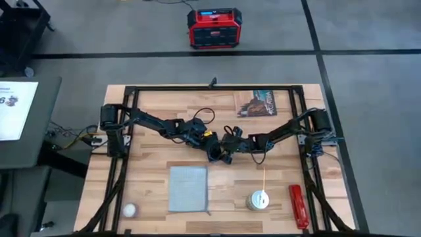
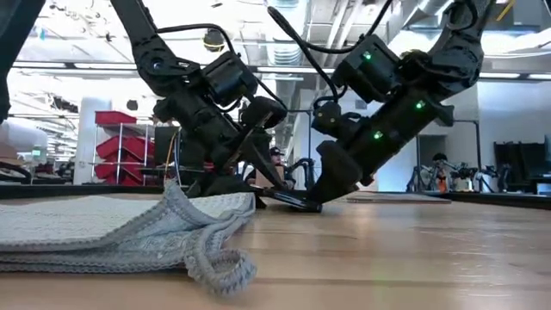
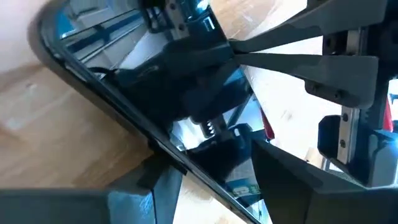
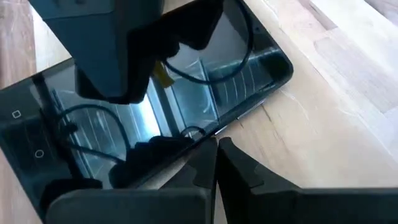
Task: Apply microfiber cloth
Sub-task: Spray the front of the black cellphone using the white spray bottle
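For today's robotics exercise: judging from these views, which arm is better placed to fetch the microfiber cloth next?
Probably left: the microfiber cloth lies on its side of the table, nearer the left hand than the right hand.

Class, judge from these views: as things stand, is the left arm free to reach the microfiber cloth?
Probably not yet. The cloth lies unobstructed on the table, but the left gripper is on the phone with the right gripper, so it would first have to let go.

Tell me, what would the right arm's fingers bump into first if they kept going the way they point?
Probably the black phone. The right gripper points down at its edge, almost touching, with the left gripper just beyond.
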Robot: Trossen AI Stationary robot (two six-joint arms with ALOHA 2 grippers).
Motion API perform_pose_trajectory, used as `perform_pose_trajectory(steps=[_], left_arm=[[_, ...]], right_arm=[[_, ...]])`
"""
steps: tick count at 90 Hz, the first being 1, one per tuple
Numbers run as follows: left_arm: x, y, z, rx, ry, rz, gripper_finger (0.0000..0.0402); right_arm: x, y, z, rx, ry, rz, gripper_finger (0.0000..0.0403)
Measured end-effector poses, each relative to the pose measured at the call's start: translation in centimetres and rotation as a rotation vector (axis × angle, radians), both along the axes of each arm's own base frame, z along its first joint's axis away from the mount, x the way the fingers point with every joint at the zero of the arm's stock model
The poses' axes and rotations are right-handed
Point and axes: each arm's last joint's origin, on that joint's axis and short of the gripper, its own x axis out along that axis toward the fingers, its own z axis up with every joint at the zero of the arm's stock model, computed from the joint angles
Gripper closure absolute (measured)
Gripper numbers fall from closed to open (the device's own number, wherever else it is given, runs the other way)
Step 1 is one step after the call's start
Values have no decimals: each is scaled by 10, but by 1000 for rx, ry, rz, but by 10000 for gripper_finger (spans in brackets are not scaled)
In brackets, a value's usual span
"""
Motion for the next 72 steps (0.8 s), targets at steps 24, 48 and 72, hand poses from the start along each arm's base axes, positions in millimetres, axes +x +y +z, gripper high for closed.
perform_pose_trajectory(steps=[24, 48, 72], left_arm=[[2, -1, 4, 115, -60, -134, 378], [6, -23, 21, 279, -162, -305, 395], [6, -44, 30, 360, -180, -379, 395]], right_arm=[[-2, 0, -1, -8, 17, 0, 403], [-4, 0, 10, -42, 5, -20, 403], [-10, -1, 35, -74, -13, -32, 403]])
